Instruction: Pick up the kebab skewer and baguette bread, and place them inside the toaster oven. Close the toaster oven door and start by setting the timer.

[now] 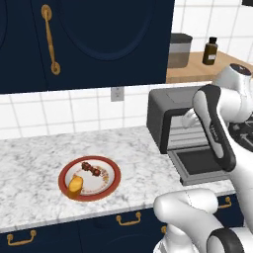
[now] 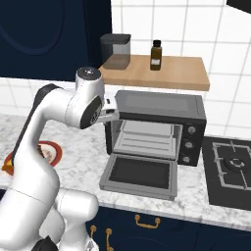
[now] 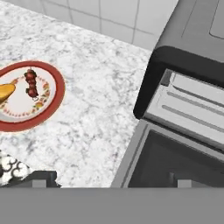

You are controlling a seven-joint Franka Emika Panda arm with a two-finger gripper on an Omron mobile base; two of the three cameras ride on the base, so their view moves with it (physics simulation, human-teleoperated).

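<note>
A red-rimmed plate lies on the marble counter, left of the toaster oven. On it rest the golden-orange baguette bread and the small red-brown kebab skewer; the hand view also has the kebab skewer and the baguette bread at its left edge. The toaster oven door hangs open and lies flat, so the inner rack is bare to see. My gripper hovers high by the oven's upper left front corner, well apart from the plate. It is open and holds nothing.
A wooden shelf above the oven carries a dark bottle and a grey canister. A black stovetop lies right of the oven. Navy wall cabinets hang over the plate's stretch of counter.
</note>
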